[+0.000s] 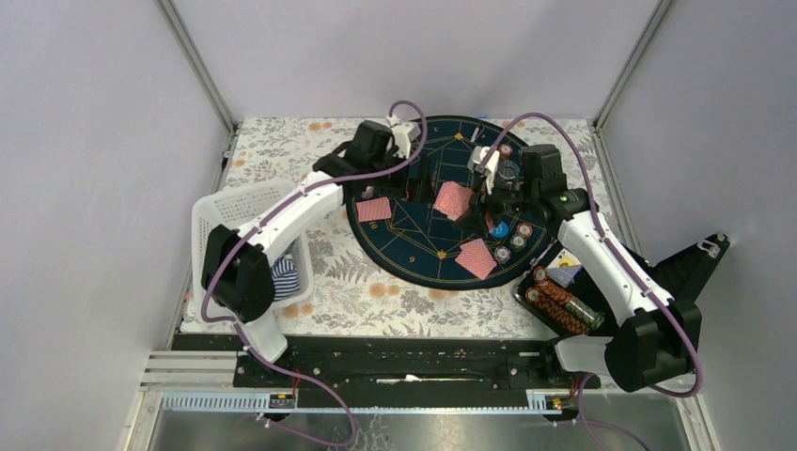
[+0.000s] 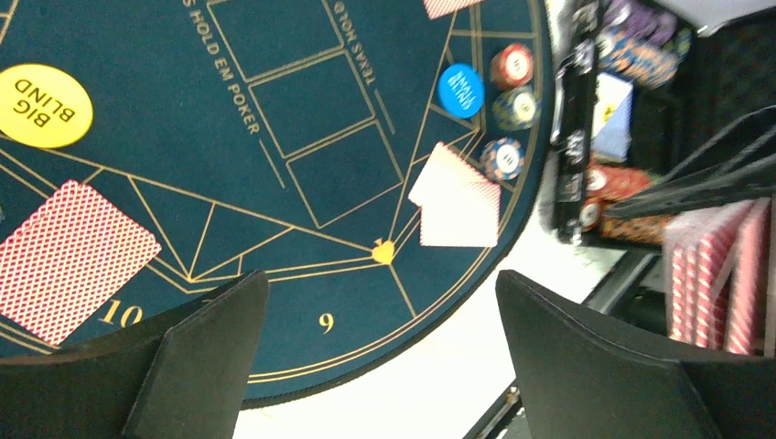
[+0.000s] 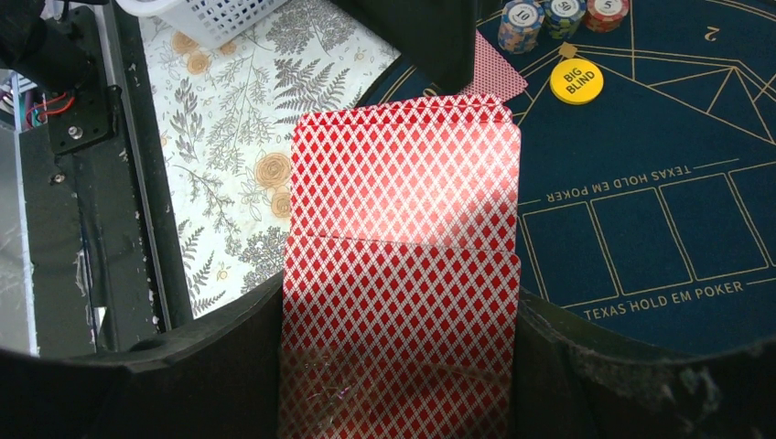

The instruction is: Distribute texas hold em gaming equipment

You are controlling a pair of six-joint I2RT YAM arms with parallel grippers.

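Gripping a splayed stack of red-backed playing cards [image 3: 403,210] by its side edges, the right pincer [image 3: 400,366] holds it above the round dark blue felt mat [image 3: 641,229]. The left pincer [image 2: 384,366] hangs fully open and empty over the mat. Hazard: the splayed stack may shed several cards at once if the grip loosens.

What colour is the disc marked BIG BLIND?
Yellow with black lettering; the disc shows best in the left wrist view.

Bright, even, w/ glare on cards [image 3: 403,210]
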